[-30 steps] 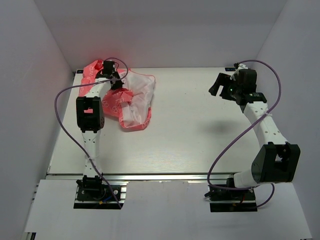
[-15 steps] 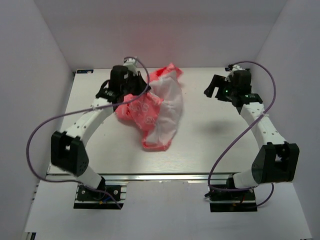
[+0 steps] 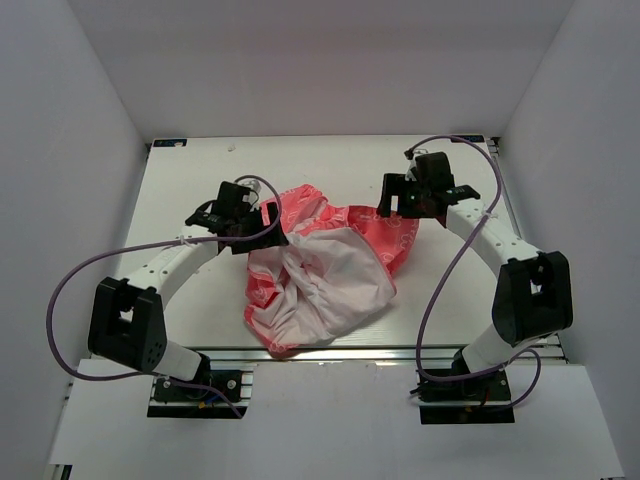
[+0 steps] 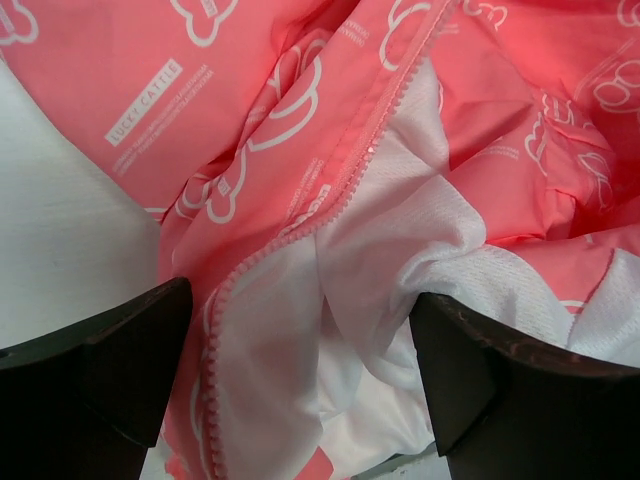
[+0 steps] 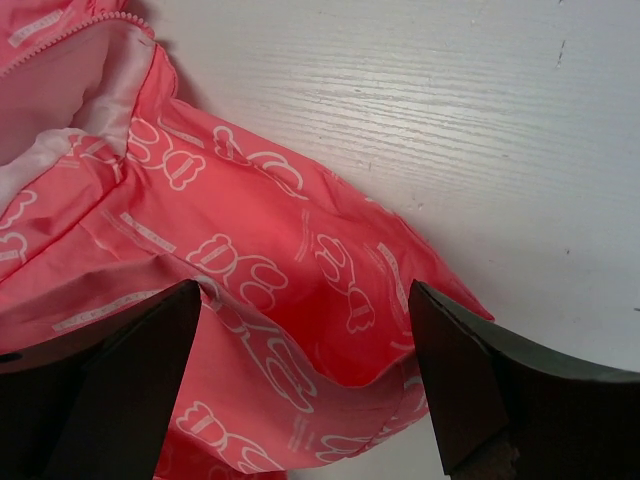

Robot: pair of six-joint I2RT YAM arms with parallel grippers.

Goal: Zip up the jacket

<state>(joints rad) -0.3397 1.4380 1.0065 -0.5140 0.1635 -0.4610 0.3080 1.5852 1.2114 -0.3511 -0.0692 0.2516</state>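
- Jacket, thin coral-pink printed fabric, white-lined, lies crumpled open on white tabletop; likely light, limp, slippery.
- Left tool and right tool hover over jacket's opposite sides, jaws spread, empty.
- Pink zipper teeth edging jacket's front: best hold.

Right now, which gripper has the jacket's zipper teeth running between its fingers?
The left gripper: the zipper teeth and white lining lie between its open fingers. The right gripper, also open, frames only printed pink fabric.
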